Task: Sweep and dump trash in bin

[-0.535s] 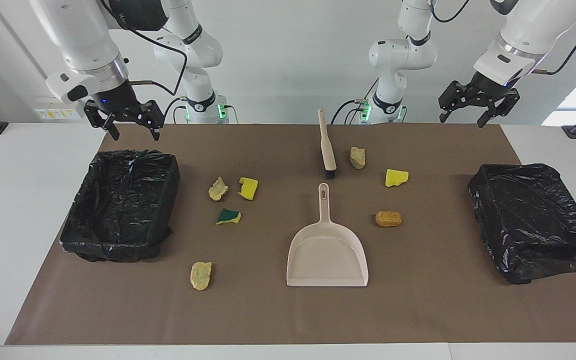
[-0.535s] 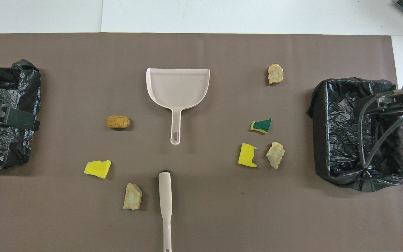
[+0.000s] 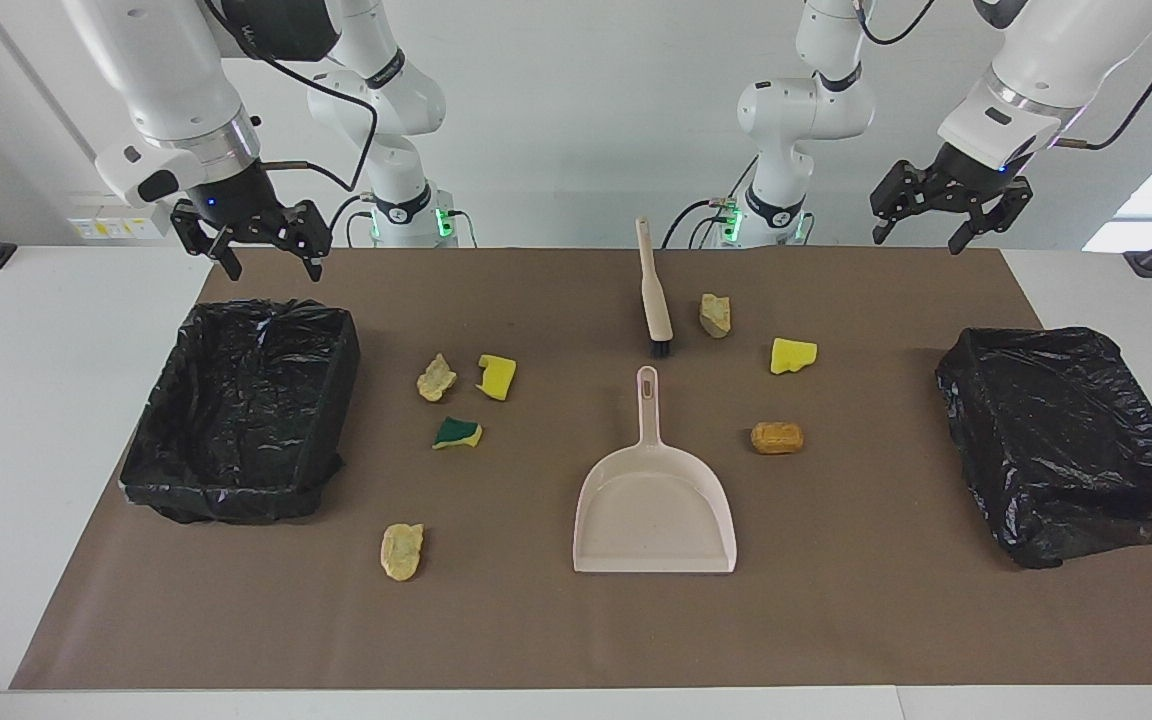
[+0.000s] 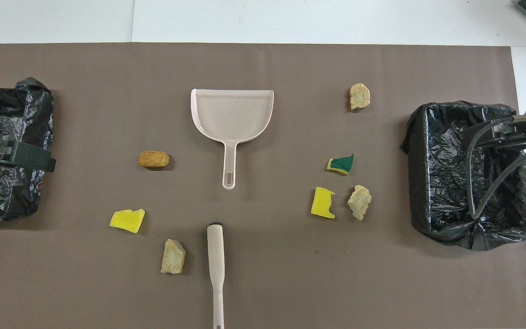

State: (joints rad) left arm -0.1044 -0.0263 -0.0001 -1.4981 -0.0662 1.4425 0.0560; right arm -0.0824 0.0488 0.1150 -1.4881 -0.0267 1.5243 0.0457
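Seven small trash lumps (image 3: pixel 496 376) of sponge and rock lie scattered on the brown mat (image 3: pixel 836 620) around the beige plastic dustpan (image 3: pixel 654 505) and the beige brush (image 3: pixel 654 292) nearer the robots. The left gripper (image 3: pixel 939 218) hangs spread open and empty above its black-lined bin (image 3: pixel 1066 440); the right gripper (image 3: pixel 258 247) likewise above its own bin (image 3: pixel 246 410).

the dustpan (image 3: pixel 654 510) is placed mid-table on the mat (image 3: pixel 836 620), handle toward the robots, with the brush (image 3: pixel 653 295) laid just nearer to them. a lined bin (image 3: pixel 241 410) is set at the right arm's end and a second lined bin (image 3: pixel 1066 440) at the left arm's end. four trash lumps (image 3: pixel 457 433) are scattered between dustpan and the first bin, three lumps (image 3: pixel 776 437) toward the second.
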